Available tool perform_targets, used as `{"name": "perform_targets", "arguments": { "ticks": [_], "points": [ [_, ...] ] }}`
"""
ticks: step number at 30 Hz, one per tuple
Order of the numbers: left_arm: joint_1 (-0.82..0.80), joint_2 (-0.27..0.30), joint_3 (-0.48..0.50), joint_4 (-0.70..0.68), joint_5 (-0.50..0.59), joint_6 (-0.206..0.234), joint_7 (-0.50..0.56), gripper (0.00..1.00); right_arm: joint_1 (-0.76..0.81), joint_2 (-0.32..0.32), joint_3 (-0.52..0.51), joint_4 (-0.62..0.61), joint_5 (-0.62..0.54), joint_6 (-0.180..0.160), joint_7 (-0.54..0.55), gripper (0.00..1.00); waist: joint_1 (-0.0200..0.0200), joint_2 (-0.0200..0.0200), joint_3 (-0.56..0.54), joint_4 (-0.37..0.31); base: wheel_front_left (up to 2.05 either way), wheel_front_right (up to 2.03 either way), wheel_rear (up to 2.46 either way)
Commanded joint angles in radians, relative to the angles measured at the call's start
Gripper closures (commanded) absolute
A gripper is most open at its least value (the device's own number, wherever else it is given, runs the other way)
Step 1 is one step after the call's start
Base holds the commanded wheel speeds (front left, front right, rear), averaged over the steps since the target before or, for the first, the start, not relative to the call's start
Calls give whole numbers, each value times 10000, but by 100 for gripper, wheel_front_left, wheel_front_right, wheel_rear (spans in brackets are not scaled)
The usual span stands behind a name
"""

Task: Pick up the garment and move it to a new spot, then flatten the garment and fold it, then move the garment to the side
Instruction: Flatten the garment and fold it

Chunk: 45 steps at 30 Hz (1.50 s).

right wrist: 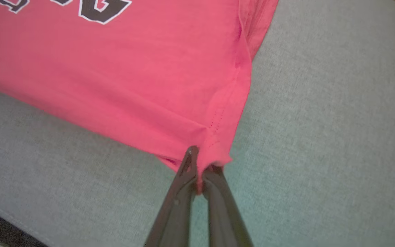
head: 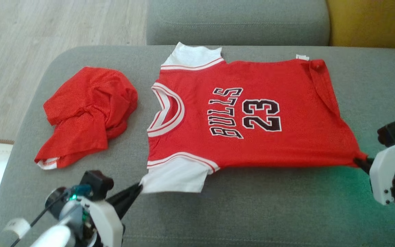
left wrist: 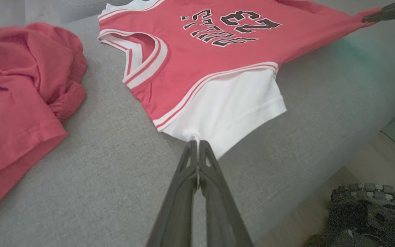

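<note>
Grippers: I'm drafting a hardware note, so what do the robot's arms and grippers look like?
The left gripper and right gripper each have two long, dark, tapering fingers on a white wrist housing, topped by a black block with a teal-green light. A thin black cable runs beside the left one's pale, rounded forearm.

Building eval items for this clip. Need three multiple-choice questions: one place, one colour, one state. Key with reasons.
1. In the head view, where is the crumpled red garment relative to the jersey? A on it; B left of it; C right of it.
2. What colour are the jersey's sleeves? A black; B yellow; C white.
3. The left gripper is: A shut on the near sleeve; B open above the jersey; C shut on nothing.
Key: 1 B, it lies apart on the jersey's left. 2 C, both are white past red trim. 3 A, it pinches the sleeve's corner.
</note>
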Motion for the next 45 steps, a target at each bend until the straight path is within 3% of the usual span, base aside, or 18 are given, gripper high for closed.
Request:
{"name": "perform_targets", "arguments": {
  "ticks": [1, 8, 15, 27, 45],
  "points": [
    [-121, 630, 471, -710, -174, 110, 266, 100, 254, -686, 103, -524, 258, -7, 276, 100, 1, -1, -91, -65, 0, 0, 0],
    [337, 992, 505, -1702, -503, 349, 921, 100, 665, -1349, 422, -1689, 772, -7, 1027, 100, 1, -1, -104, -124, 0, 0, 0],
    [-120, 1045, 704, -2124, -462, 597, 1178, 100, 371, -1592, 152, -1852, 685, -7, 1340, 100, 1, -1, 282, -174, 0, 0, 0],
    [-1992, 628, 946, -1475, -31, 604, 964, 100, -807, -946, -703, -1103, 137, -7, 1259, 100, 1, -1, 1140, -260, 0, 0, 0],
    [-5200, -433, 200, 2158, 700, 119, -43, 100, -2247, 467, -639, 204, -854, -7, 774, 100, 1, -1, 2350, -681, 0, 0, 0]
  ]
}}
